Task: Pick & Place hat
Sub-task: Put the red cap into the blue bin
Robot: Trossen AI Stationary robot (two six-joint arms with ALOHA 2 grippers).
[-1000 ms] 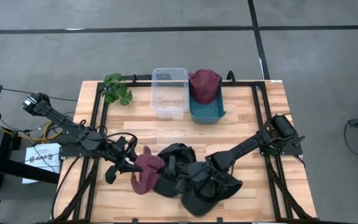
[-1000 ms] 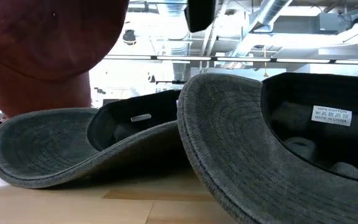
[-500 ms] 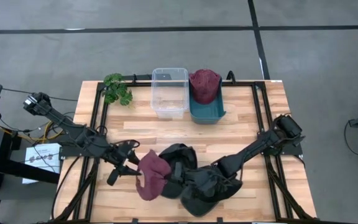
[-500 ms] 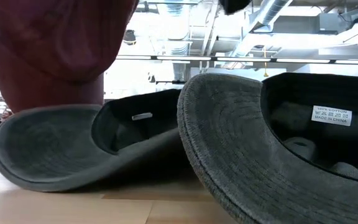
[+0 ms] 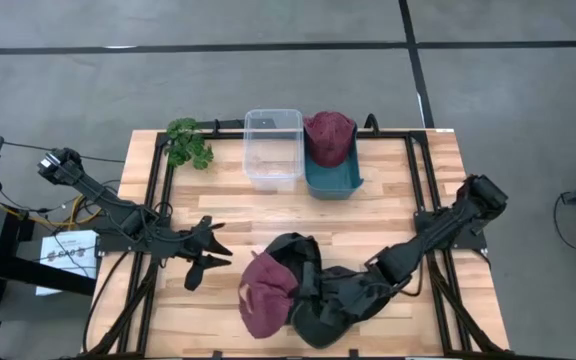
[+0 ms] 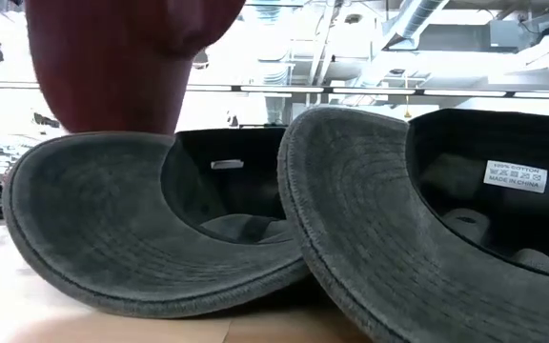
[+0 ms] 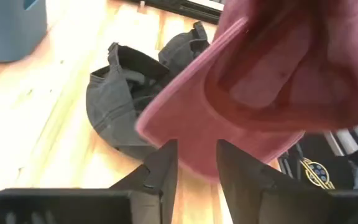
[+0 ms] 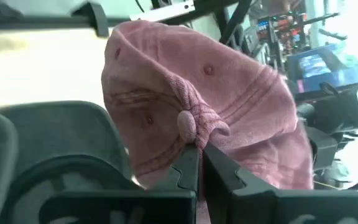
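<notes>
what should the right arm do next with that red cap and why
Probably lift it clear of the pile. The right gripper is shut on the red cap, which overlaps the grey caps. The left gripper is apart from it, and the teal bin already holds another red cap.

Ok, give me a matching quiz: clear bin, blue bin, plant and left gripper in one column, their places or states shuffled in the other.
Column one:
1. clear bin
2. blue bin
3. plant
4. left gripper

Column two:
a. jaws apart, holding nothing
b. holds a maroon hat
c. empty
d. at the back left corner of the table

Pairs: 1-c, 2-b, 3-d, 4-a
</notes>
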